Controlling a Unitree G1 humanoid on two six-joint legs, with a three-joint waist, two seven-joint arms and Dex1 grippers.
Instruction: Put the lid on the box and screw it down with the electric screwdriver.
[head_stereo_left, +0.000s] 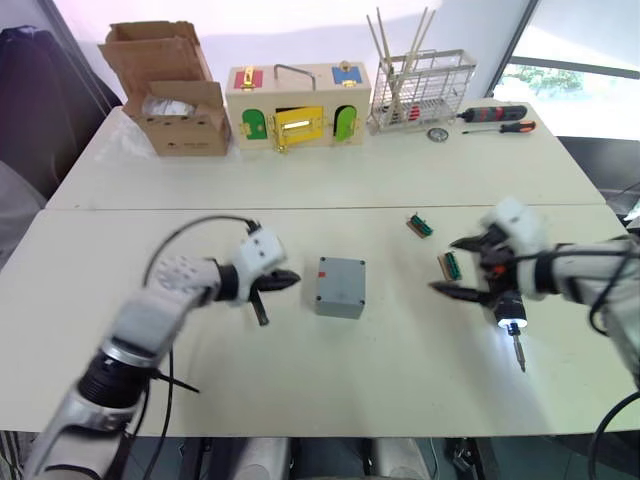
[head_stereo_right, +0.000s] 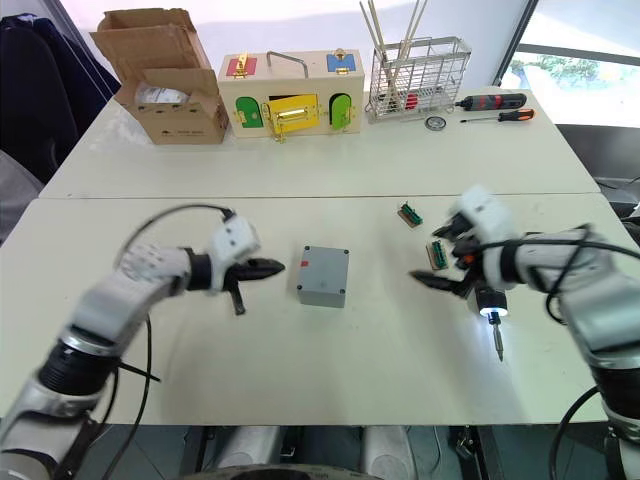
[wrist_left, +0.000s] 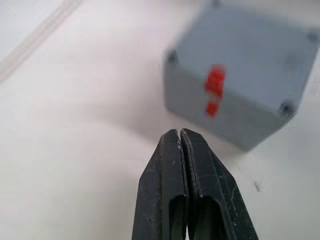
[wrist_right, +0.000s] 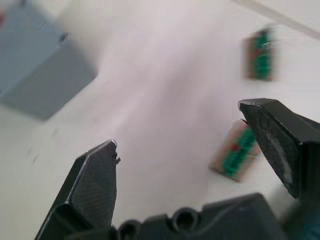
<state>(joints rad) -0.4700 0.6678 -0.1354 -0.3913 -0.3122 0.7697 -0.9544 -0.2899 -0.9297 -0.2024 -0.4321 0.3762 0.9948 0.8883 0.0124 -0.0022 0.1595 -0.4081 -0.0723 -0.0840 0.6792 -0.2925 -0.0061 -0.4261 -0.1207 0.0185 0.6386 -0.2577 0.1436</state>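
the square grey plastic box (head_stereo_left: 340, 287) sits near the middle of the white table (head_stereo_left: 300, 190), its flat grey lid (wrist_left: 250, 65) already seated on top, a red mark on its side. the left claw (head_stereo_left: 285, 280), fingers pressed together and empty, hovers just beside it. the right claw (head_stereo_right: 440, 262) gapes wide, empty, beside the thick black electric screwdriver (head_stereo_right: 490, 315), which lies toward the table's right edge, tip lit. the tool looks rigid, smooth and fairly heavy; its mid-barrel seems the best place to grip.
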